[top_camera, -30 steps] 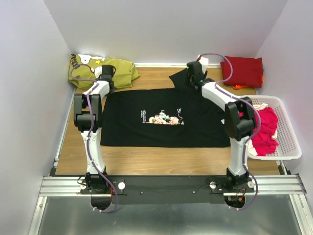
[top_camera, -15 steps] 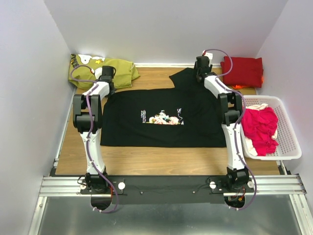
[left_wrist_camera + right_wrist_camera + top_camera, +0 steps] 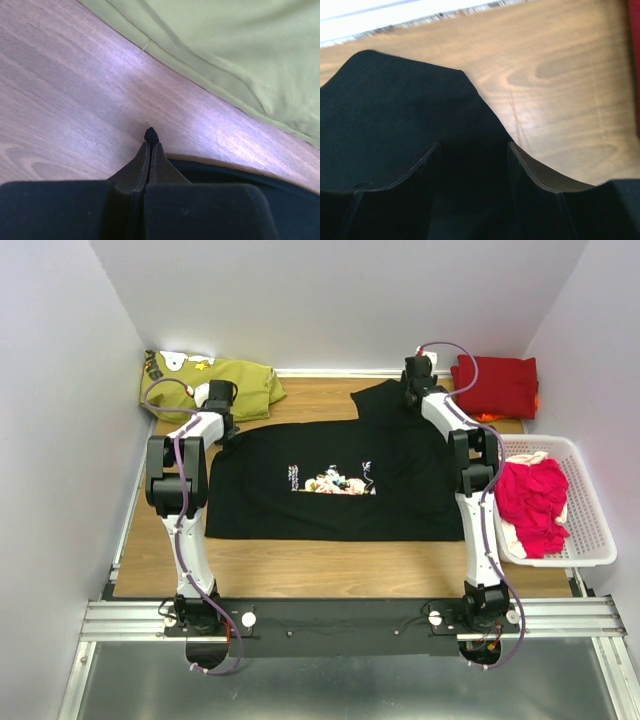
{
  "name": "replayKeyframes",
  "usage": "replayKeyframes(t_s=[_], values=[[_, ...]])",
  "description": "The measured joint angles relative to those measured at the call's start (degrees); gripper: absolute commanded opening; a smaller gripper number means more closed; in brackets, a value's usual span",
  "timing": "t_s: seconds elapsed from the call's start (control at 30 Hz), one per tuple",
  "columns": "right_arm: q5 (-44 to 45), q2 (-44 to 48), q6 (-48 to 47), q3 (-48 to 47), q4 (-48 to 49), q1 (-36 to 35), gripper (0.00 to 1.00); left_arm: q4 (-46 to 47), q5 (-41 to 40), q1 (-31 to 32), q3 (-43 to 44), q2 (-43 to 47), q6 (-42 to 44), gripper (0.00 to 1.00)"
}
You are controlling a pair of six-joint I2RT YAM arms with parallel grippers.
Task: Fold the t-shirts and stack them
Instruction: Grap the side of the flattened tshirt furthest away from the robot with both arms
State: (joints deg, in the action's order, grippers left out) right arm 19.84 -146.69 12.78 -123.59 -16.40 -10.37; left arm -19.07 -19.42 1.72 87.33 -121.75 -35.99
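The black t-shirt point(image 3: 330, 480) with a small multicoloured print lies spread flat on the wooden table. My left gripper point(image 3: 226, 428) is at its far left corner, and in the left wrist view the gripper point(image 3: 150, 144) is shut on a small pinch of the black cloth point(image 3: 295, 200). My right gripper point(image 3: 410, 398) is over the far right sleeve. In the right wrist view it point(image 3: 473, 150) is open, its fingers point(image 3: 535, 172) astride the black cloth point(image 3: 385, 110). A folded dark red t-shirt point(image 3: 495, 385) lies at the back right. Bright pink t-shirts point(image 3: 530, 502) lie in a basket.
A white plastic basket point(image 3: 592, 540) stands at the right edge. An olive green shirt point(image 3: 212, 385) lies crumpled at the back left and also shows in the left wrist view point(image 3: 240, 45). White walls close in the table on three sides.
My right arm has moved down and to the right, now stretched over the shirt's far right sleeve. My left arm has shifted slightly, and the shirt's far left corner moved with it.
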Motion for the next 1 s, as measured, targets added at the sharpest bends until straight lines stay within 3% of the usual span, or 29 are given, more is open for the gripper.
replayKeyframes(t_s=[0.53,0.73,1.0], values=[[0.24,12.13,2.21,15.98,-7.45,0.37,0.63,0.15,-2.91,2.95,-13.66,11.78,-5.40,0.00],[0.33,12.11,2.19,14.40,-9.49,0.37,0.63,0.15,-3.58,4.83,-15.26,12.94,-6.73,0.00],[2.93,11.93,1.51,5.14,-10.49,0.37,0.63,-0.33,-6.40,6.84,-17.40,14.23,-9.86,0.00]])
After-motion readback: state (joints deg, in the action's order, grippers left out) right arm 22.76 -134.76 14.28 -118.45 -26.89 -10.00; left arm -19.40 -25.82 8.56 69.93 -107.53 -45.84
